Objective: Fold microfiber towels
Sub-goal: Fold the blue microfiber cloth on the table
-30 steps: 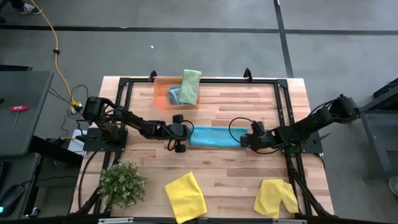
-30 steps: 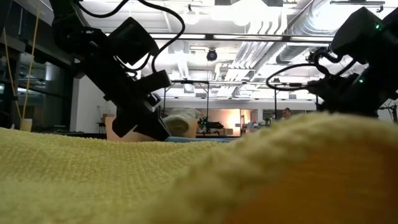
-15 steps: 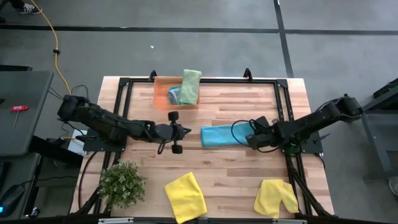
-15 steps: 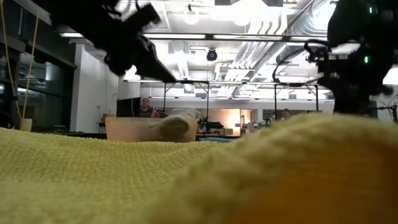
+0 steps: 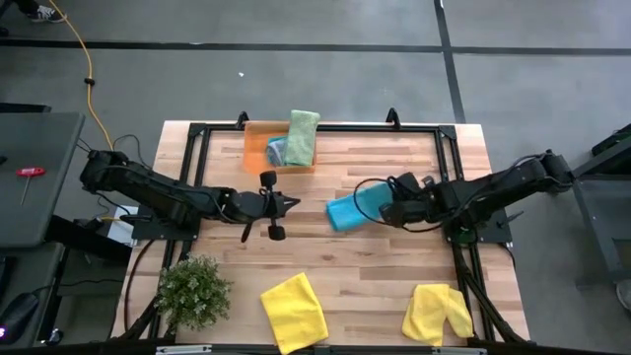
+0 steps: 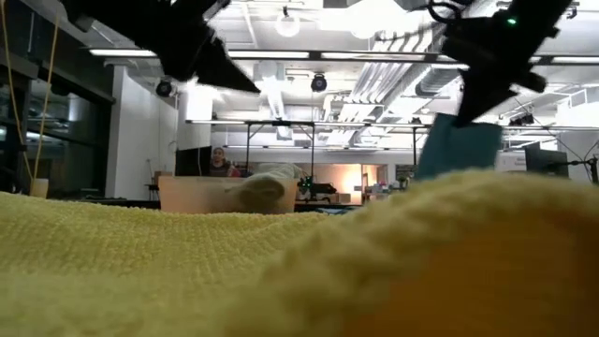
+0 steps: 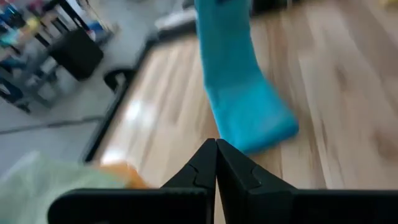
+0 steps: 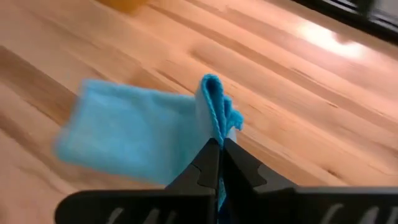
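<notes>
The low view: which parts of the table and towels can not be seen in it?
- Low view: a soft yellow microfiber towel against the lens hides the tabletop and the other towels lying on it.
- Low view: only a strip of the teal-blue microfiber towel shows under the right hand; its lower end is hidden.

— We see even, soft overhead light on the table [image 5: 394, 276], with faint shadows.
— Low down, the ceiling lamps [image 6: 290, 23] glare, the arms go to silhouette, and the yellow towel [image 6: 187, 271] fills our foreground out of focus.
— Our left wrist view smears with motion blur.
</notes>
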